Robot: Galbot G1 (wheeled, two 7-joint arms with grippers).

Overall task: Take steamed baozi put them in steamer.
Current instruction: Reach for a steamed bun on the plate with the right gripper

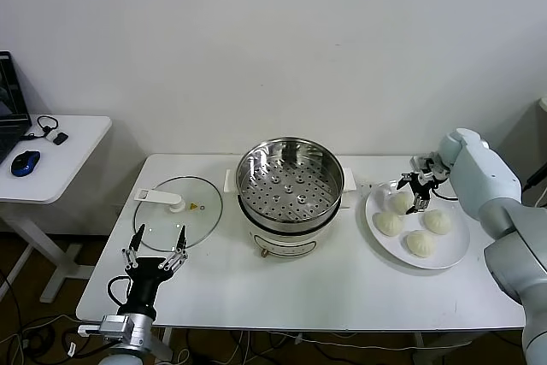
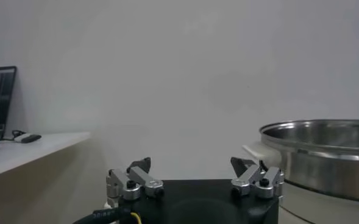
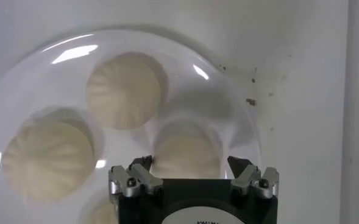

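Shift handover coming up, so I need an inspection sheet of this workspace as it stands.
Surface: white table, a few dark specks near the plate.
Job's things: steamer mid-table, tray empty; four baozi on the plate, right side.
Clutter: glass lid flat on the table, left of the steamer.
Grippers: right gripper open, above the baozi nearest the steamer; left gripper open, idle at the front left near the lid.
Cables: bundles on the floor under the table's front edge.
Surroundings: side table at left with a blue mouse and laptop edge.

You see a pale grey-blue rounded right arm [image 1: 491, 190], and black grippers with silver knuckles and dark screws.
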